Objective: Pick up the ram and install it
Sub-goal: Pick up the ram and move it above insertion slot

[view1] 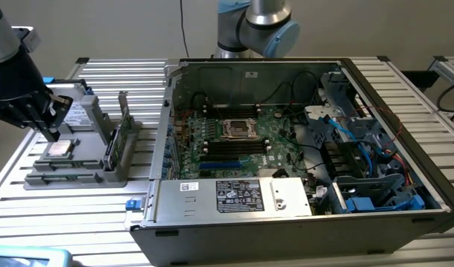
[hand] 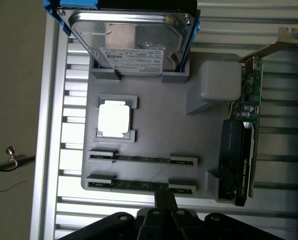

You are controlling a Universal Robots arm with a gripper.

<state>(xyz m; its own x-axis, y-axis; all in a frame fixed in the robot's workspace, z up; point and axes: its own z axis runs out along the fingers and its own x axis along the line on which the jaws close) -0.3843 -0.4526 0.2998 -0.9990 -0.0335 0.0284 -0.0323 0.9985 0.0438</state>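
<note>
Hovering at the holder's (hand: 156, 132) edge, claw (hand: 164, 201) hangs above ram (hand: 137, 184).

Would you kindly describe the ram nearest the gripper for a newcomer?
On the exterior view's left, beside the open computer case, sits a grey tray. Past its silver processor lie two thin green sticks; the ram is the outer one, nearest the gripper.

An open case (view1: 286, 239) lies on a slatted table (view1: 64, 211). Its motherboard (view1: 279, 133) is exposed, with a CPU socket (view1: 240, 129) at the middle, a power supply (view1: 234, 196) along the near wall and blue cables (view1: 364, 161) at the exterior view's right. Beside it, a grey tray (hand: 159, 135) holds a hard drive (hand: 133, 35), a processor (hand: 113, 119) lying flat and a graphics card (hand: 239, 160) on edge.
</note>
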